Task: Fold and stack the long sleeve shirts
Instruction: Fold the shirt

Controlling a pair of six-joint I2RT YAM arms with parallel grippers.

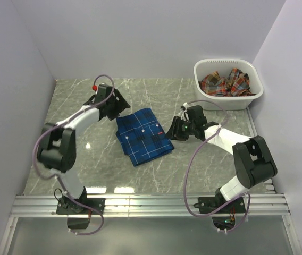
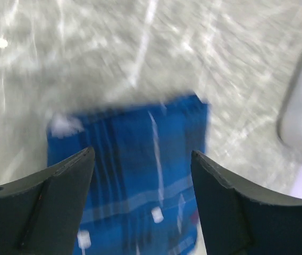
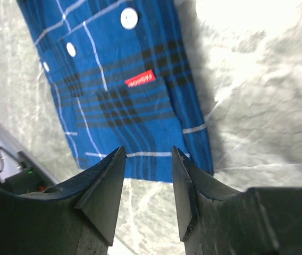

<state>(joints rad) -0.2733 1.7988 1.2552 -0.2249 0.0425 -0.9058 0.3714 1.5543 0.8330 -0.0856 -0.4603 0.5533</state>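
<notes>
blue plaid shirt (image 1: 143, 135) lying folded on the table (image 1: 156, 170), both my grippers beside it and holding nothing.
the shirt is sitting as a flat rectangle mid-table between my arms. my left gripper (image 2: 143, 154) is hanging at its far left corner, fingers spread wide. my right gripper (image 3: 148, 151) is hanging just off its right edge, fingers parted around nothing. the red-orange plaid shirt (image 1: 225, 83) is lying crumpled in the white basket (image 1: 246, 100) at the far right corner.
</notes>
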